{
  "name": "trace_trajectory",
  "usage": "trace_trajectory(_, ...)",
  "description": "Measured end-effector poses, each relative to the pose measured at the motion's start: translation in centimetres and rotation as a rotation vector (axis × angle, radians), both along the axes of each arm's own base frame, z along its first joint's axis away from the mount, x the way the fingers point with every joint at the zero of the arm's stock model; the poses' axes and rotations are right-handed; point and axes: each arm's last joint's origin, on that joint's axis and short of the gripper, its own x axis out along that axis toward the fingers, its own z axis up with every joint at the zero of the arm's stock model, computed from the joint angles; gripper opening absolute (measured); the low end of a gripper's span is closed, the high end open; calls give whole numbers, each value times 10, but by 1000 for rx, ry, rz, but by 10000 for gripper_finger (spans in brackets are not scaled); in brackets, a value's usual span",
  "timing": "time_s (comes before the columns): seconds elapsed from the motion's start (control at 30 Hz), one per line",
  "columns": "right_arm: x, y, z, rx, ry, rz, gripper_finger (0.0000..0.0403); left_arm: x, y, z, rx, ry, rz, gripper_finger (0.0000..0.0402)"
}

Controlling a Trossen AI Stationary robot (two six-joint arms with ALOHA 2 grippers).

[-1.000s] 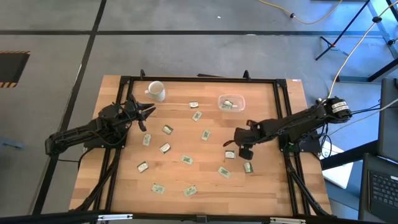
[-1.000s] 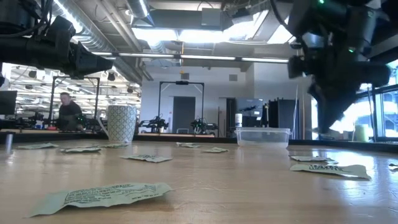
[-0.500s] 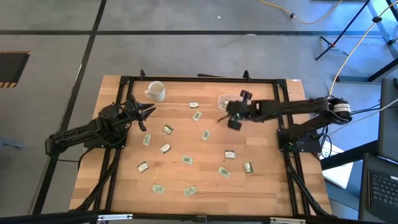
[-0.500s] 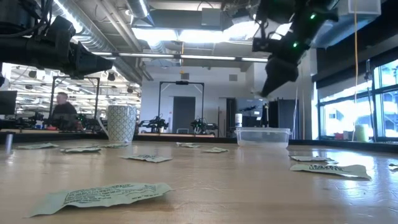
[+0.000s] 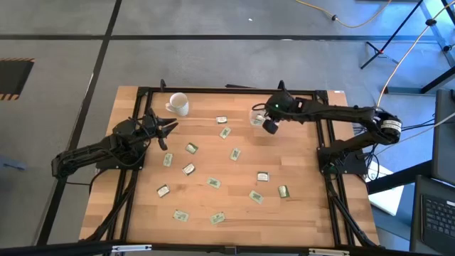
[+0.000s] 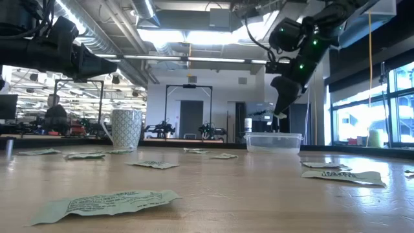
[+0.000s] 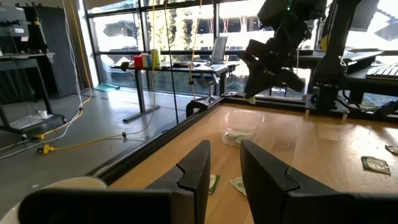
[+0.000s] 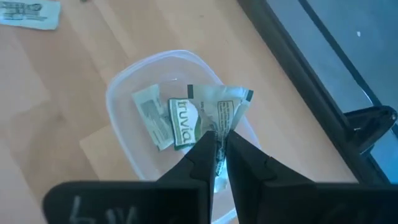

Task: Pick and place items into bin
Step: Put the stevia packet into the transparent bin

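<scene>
My right gripper (image 8: pixel 219 144) hangs over the bin (image 8: pixel 124 81), shut on a pale green and white packet (image 8: pixel 217 109). In the high view it (image 5: pixel 269 125) covers part of the bin (image 5: pixel 256 116) near the table's far edge. In the low view it (image 6: pixel 279 107) is well above the bin (image 6: pixel 274 142). Another packet (image 8: pixel 149 115) lies flat on the bin's floor. Several more packets (image 5: pixel 213 182) lie flat across the table. My left gripper (image 5: pixel 169 135) waits open at the table's left, near the white mug (image 5: pixel 178 104). My right gripper pinches the packet between its two fingertips at one narrow end (image 8: pixel 218 132). The fingers come from above, pointing down at the bin. The packet is lifted clear and sticks out past the fingertips over the bin's inside.
The white mug (image 6: pixel 126 128) stands at the table's far left. A black frame rail (image 5: pixel 321 124) runs along the table's far edge, just beyond the bin. Loose packets (image 6: pixel 107 202) dot the middle and near parts of the wood.
My right gripper has risen from low over the table's right near part and swung toward the far edge. It has ended above the bin, tipped downward, a little lower than half a second ago.
</scene>
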Motion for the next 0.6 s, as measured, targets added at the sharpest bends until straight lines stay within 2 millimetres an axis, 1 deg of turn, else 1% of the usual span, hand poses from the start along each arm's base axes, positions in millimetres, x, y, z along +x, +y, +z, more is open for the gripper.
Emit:
trace_trajectory(0.1, -3, -3, -7, -5, -26, -9, 39, 0, 0, 0, 0, 1, 0, 82)
trace_trajectory(0.23, -7, 0, -19, 16, -17, -1, 39, 0, 0, 0, 0, 0, 0, 82)
trace_trajectory(0.6, -11, 2, -33, -3, -55, -3, 39, 0, 0, 0, 0, 1, 0, 82)
